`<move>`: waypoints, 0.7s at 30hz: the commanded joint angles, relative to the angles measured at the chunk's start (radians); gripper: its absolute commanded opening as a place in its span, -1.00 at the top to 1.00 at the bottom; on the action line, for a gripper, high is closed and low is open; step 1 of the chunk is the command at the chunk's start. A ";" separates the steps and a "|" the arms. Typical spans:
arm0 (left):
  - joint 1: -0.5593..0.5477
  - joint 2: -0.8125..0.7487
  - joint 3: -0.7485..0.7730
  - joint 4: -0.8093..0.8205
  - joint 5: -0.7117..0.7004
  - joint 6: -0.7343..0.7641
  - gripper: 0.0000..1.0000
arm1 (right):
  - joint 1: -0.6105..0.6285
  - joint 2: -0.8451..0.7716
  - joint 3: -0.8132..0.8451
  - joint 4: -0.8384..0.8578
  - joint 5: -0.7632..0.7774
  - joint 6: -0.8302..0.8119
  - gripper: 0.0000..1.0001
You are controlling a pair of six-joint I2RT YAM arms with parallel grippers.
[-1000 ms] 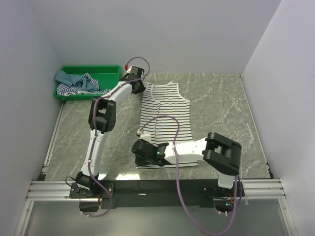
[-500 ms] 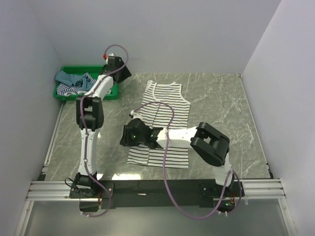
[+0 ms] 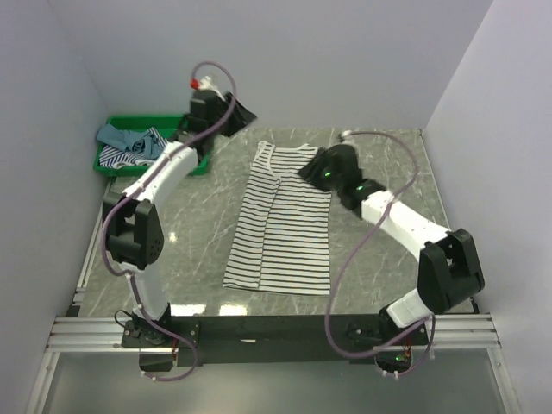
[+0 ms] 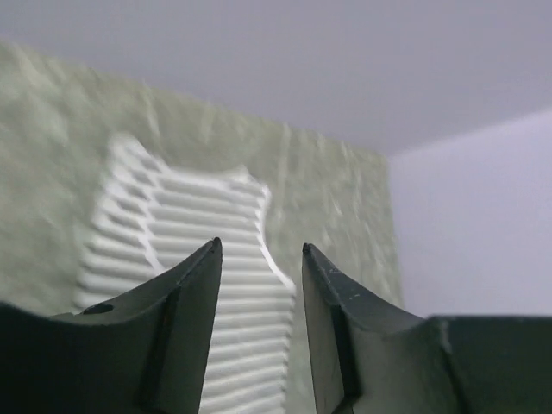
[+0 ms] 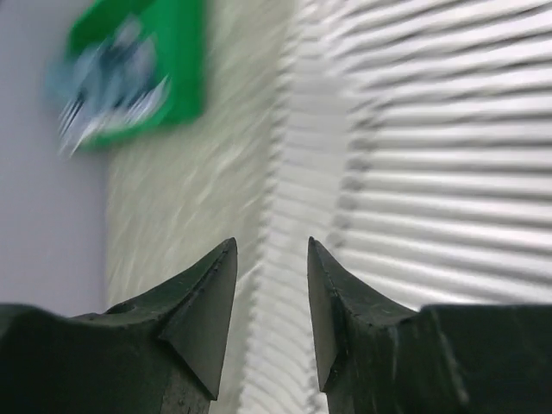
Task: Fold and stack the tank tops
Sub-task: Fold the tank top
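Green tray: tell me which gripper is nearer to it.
Left. The left gripper hangs just past the green tray's right end, above the table. The right gripper is farther right, over the shoulder area of the striped tank top.

The spread tank top [image 3: 285,224] is white with thin black stripes; the surface [image 3: 388,172] shows grey-green marbling. The tray [image 3: 138,121] is green, holding teal-blue cloth [image 3: 115,134] and apparently blue-and-white striped cloth [image 3: 121,158].

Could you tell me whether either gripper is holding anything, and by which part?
Nothing is held. The left gripper and right gripper both stand open with empty jaws; the white tank top with thin black stripes lies spread on the marbled table.
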 commanded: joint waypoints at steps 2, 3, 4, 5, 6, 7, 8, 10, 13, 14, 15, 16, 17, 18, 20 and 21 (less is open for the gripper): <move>-0.169 -0.108 -0.236 0.055 0.020 -0.143 0.07 | -0.230 0.116 0.085 -0.195 -0.091 -0.107 0.10; -0.190 -0.126 -0.327 0.089 0.023 -0.156 0.07 | -0.279 0.147 0.116 -0.218 -0.094 -0.122 0.10; -0.217 -0.151 -0.355 0.080 0.015 -0.161 0.09 | -0.301 0.205 0.142 -0.238 -0.099 -0.135 0.11; -0.268 -0.161 -0.379 0.068 0.001 -0.158 0.09 | -0.318 0.233 0.193 -0.272 -0.104 -0.156 0.12; -0.296 -0.174 -0.433 0.065 -0.015 -0.154 0.09 | -0.333 0.259 0.215 -0.286 -0.095 -0.164 0.13; -0.321 -0.198 -0.464 0.075 -0.013 -0.149 0.08 | -0.353 0.281 0.233 -0.295 -0.085 -0.170 0.13; -0.367 -0.209 -0.494 0.081 -0.009 -0.152 0.08 | -0.361 0.325 0.270 -0.312 -0.076 -0.185 0.13; -0.410 -0.240 -0.576 0.110 -0.003 -0.157 0.07 | -0.372 0.399 0.314 -0.336 -0.047 -0.201 0.12; -0.502 -0.258 -0.633 0.111 -0.011 -0.147 0.07 | -0.378 0.468 0.365 -0.358 -0.044 -0.212 0.12; -0.548 -0.260 -0.642 0.109 -0.012 -0.146 0.07 | -0.380 0.480 0.368 -0.346 -0.047 -0.208 0.11; -0.568 -0.260 -0.656 0.109 -0.014 -0.144 0.06 | -0.380 0.491 0.373 -0.345 -0.048 -0.208 0.10; -0.586 -0.257 -0.660 0.111 -0.014 -0.146 0.05 | -0.380 0.511 0.377 -0.345 -0.047 -0.207 0.10; -0.623 -0.252 -0.665 0.114 -0.014 -0.146 0.04 | -0.380 0.519 0.384 -0.344 -0.044 -0.205 0.10; -0.642 -0.247 -0.665 0.111 -0.016 -0.140 0.04 | -0.380 0.526 0.390 -0.347 -0.036 -0.207 0.10; -0.697 -0.224 -0.654 0.088 -0.041 -0.135 0.03 | -0.380 0.545 0.405 -0.356 -0.016 -0.211 0.10; -0.711 -0.217 -0.653 0.089 -0.043 -0.135 0.03 | -0.380 0.551 0.411 -0.359 -0.010 -0.213 0.10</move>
